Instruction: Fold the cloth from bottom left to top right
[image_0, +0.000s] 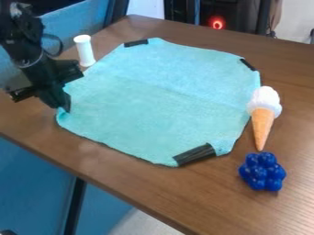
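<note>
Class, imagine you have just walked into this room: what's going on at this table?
A black robot gripper is down at the left corner of a turquoise cloth and appears to have that corner pinched. The cloth lies spread out on the wooden table, not folded yet, with black tape at three other corners. A white cylindrical container stands near its upper left edge. A toy ice cream cone and a dark blue, knobbly cluster lie on the right.
</note>
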You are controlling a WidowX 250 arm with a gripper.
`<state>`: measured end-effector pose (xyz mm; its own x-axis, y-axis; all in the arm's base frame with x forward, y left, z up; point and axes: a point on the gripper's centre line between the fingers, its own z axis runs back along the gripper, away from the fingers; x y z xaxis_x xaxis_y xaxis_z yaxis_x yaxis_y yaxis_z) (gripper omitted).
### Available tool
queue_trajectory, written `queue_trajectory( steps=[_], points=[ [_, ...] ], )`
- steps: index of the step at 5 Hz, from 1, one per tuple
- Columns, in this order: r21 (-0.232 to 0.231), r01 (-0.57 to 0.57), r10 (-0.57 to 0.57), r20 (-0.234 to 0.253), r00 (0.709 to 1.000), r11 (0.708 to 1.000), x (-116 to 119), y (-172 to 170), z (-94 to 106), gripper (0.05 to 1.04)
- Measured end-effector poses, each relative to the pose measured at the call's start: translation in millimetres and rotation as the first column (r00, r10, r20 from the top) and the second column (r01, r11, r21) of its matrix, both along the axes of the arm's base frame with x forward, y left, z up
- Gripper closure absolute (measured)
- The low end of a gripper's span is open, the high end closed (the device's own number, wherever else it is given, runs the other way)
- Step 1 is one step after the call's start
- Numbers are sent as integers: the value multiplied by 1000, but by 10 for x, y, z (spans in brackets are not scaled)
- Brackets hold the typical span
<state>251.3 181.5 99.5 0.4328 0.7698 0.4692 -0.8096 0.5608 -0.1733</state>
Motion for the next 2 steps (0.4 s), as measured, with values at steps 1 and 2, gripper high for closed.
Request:
queue_trajectory(
  steps=[1, 2],
  points=[
    [10, 14, -14, 26, 1000, 1000, 176, -79, 138, 1032],
    [7, 9, -10, 73, 997, 1000, 426, -209, 378, 1032]
  ],
)
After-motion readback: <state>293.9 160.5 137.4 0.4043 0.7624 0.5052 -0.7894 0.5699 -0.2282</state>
